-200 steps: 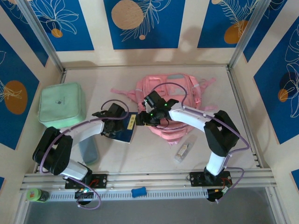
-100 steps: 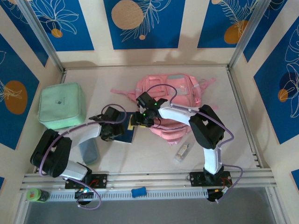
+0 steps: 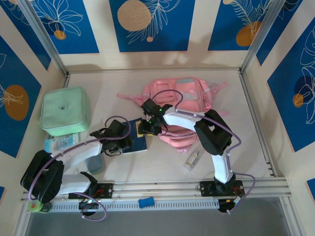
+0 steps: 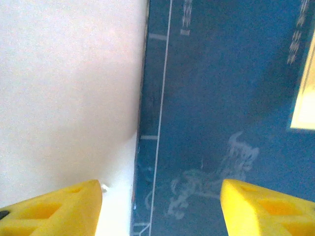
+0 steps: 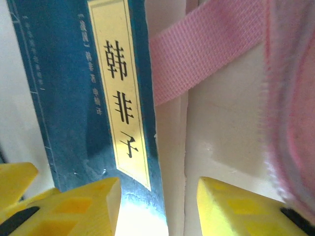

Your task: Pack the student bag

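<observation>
Straddling the blue book [image 3: 137,143], your left gripper [image 4: 160,196] and right gripper [image 5: 157,196] stand with jaws spread, one per long edge, probably to lift it jointly. The student bag [image 3: 184,98] lies flat just beside, its strap [image 5: 206,54] reaching the book.

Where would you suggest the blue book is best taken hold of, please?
Probably its long edge facing the left arm, coming in low from that side: the book lies flat on the table, that edge borders bare surface, while a pink strap crowds the opposite edge.
</observation>
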Controlling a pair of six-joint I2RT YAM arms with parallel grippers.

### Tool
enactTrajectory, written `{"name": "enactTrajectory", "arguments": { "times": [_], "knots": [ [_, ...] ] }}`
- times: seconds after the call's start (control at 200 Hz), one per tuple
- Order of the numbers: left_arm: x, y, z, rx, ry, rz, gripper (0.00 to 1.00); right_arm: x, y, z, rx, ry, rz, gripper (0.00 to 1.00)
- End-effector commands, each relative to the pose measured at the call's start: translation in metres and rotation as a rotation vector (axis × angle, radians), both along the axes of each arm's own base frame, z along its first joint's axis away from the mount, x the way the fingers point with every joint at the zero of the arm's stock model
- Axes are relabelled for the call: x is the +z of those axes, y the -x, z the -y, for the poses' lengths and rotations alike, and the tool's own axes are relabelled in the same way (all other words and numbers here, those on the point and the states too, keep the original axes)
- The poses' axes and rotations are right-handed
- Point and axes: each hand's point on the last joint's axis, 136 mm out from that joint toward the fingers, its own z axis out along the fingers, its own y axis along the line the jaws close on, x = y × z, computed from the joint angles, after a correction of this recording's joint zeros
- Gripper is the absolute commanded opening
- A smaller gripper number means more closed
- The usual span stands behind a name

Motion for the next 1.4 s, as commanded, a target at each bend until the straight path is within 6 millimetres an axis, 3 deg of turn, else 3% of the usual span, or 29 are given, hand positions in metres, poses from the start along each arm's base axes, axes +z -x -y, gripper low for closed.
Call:
{"name": "enactTrajectory", "arguments": {
  "times": [0.0,0.15,0.255,0.37,0.89,1.396],
  "knots": [
    [0.0,-0.01,0.002,0.009,0.084,0.021,0.61,-0.008,0.004,-0.004,0.022,0.029,-0.017,0.43],
    [0.002,-0.016,0.015,-0.038,0.195,0.066,0.54,-0.01,0.008,-0.014,0.053,-0.009,-0.035,0.42],
    [-0.008,-0.009,-0.003,0.016,0.111,0.023,0.47,-0.012,0.012,-0.02,0.063,-0.03,-0.057,0.42],
    [-0.012,-0.006,-0.001,0.011,0.136,0.022,0.47,-0.008,0.013,-0.028,0.08,-0.056,-0.062,0.41],
    [-0.02,0.011,-0.028,0.07,0.02,-0.016,0.47,0.059,0.022,-0.057,0.152,-0.264,-0.061,0.4],
    [-0.014,0.024,-0.042,0.111,-0.001,0.0,0.47,0.047,0.029,-0.08,0.192,-0.285,-0.107,0.37]
  ]
}}
